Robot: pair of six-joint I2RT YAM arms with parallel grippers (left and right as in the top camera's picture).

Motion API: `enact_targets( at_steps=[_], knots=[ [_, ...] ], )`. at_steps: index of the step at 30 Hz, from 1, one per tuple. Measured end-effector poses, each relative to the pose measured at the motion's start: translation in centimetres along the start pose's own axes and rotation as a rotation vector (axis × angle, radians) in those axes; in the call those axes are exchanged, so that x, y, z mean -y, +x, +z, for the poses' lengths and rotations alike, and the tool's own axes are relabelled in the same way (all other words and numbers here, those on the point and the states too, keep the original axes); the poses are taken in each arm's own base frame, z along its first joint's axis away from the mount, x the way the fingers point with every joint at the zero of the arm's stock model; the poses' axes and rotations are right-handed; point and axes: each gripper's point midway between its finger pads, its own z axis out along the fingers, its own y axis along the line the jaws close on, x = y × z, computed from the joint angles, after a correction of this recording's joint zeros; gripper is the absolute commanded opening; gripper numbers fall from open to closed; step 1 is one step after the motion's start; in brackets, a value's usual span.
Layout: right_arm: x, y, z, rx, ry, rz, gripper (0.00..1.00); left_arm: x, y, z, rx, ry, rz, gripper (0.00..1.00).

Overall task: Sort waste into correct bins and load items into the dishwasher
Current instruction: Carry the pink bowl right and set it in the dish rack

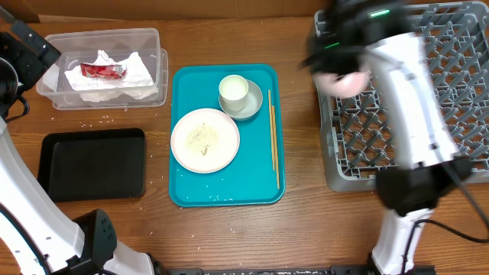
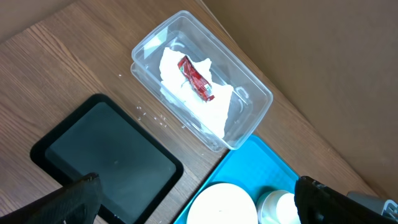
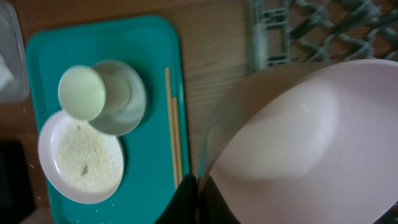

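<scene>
A clear tub (image 2: 245,127) sits on the wooden table (image 2: 62,74), holding a crumpled white napkin (image 2: 208,109) with a red wrapper (image 2: 195,78) lying on top. Nearer to us on the left lies a black tray (image 2: 106,152), apart from the tub. A few rice grains (image 2: 149,116) dot the wood between the two. To the right, a corner of the teal tray (image 2: 245,165) shows just beside the tub, carrying a white plate (image 2: 221,204) and a cup (image 2: 278,208), both cut off by the edge. Our left gripper (image 2: 198,186) hangs above, jaws spread wide.
</scene>
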Motion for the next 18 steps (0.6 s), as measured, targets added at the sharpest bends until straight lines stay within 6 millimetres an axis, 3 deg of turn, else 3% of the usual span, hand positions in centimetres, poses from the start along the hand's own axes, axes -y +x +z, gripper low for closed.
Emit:
enact_targets(
  at_steps=[3,7,14,18],
  knots=[
    [5.1,-2.9,-1.4,0.040,-0.171,0.087,0.04,0.0,0.0,0.0,0.001,0.000,0.000,1.00],
    [9.6,-5.7,-4.2,0.154,-0.397,0.135,0.04,0.0,0.0,0.0,0.000,0.000,0.000,1.00],
    [14.0,-9.0,-6.5,0.325,-0.692,0.137,0.04,0.0,0.0,0.0,0.000,0.000,0.000,1.00],
    [15.5,-9.9,-5.5,0.339,-0.840,0.161,0.04,0.0,0.0,0.0,0.000,0.000,0.000,1.00]
  ],
)
